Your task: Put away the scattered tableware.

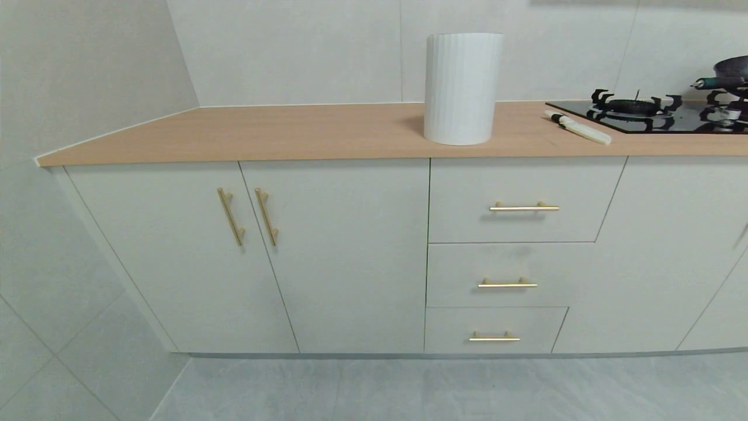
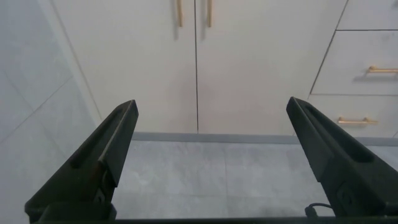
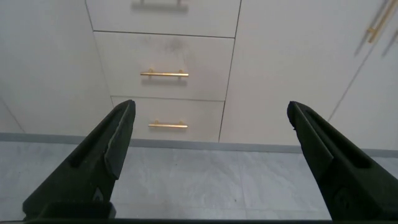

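Facing a low cabinet, we see the knife [image 1: 577, 127] lying flat on the counter [image 1: 263, 131], well over to the right. It lies at a slant, with its far end at the left edge of the hob [image 1: 648, 116] and its pale near end close to the counter's front edge. Left of the knife and apart from it, the holder [image 1: 463, 88], white and ribbed, stands upright on the counter. A pan [image 1: 733, 65] sits on the hob at the far right.

Under the counter, two doors [image 1: 339, 251] on the left carry upright brass handles [image 1: 266, 216] side by side. Right of them, three drawers [image 1: 520, 193] are stacked, each shut, each with a level brass bar.

Our left gripper [image 2: 211, 107] points level toward the doors, well back from them. Its fingers [image 2: 112, 149] are spread wide with nothing between them. Our right gripper [image 3: 211, 107] is held level before the two lower drawers. Its fingers [image 3: 106, 149] are likewise spread wide and bare. Both grippers are well below the counter and far from the knife.
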`<state>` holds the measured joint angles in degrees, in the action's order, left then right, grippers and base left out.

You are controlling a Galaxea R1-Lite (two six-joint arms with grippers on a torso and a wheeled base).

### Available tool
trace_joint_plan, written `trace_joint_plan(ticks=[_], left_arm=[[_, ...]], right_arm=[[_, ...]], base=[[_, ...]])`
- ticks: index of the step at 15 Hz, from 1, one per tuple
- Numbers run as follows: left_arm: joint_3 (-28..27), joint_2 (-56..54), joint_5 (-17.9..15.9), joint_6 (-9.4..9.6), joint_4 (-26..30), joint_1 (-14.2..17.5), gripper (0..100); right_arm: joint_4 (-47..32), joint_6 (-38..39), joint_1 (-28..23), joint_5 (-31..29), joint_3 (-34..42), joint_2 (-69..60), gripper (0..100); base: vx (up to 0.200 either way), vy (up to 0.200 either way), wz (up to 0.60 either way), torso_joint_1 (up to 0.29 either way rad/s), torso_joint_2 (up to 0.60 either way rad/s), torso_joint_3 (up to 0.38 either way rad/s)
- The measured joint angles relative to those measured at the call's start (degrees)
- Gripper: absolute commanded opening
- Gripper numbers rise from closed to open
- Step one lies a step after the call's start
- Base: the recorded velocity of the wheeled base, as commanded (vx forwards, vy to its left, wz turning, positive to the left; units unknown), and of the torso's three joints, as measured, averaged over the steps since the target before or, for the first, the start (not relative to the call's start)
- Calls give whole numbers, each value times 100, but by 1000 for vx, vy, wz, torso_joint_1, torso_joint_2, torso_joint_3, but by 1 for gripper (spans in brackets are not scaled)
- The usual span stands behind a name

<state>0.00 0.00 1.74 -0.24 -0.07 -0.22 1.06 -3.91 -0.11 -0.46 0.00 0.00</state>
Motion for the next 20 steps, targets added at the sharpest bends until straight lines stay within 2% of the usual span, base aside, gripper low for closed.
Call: trace_joint_plan(ticks=[15, 20], left_arm=[[0, 0, 0, -7, -2, 0, 100], [-2, 0, 0, -9, -4, 0, 100]], right_arm=[[0, 0, -2, 2, 0, 2, 100], [-2, -2, -2, 2, 0, 7, 100]], base=[[200, 0, 0, 4, 3, 2], [0, 0, 0, 0, 0, 0]])
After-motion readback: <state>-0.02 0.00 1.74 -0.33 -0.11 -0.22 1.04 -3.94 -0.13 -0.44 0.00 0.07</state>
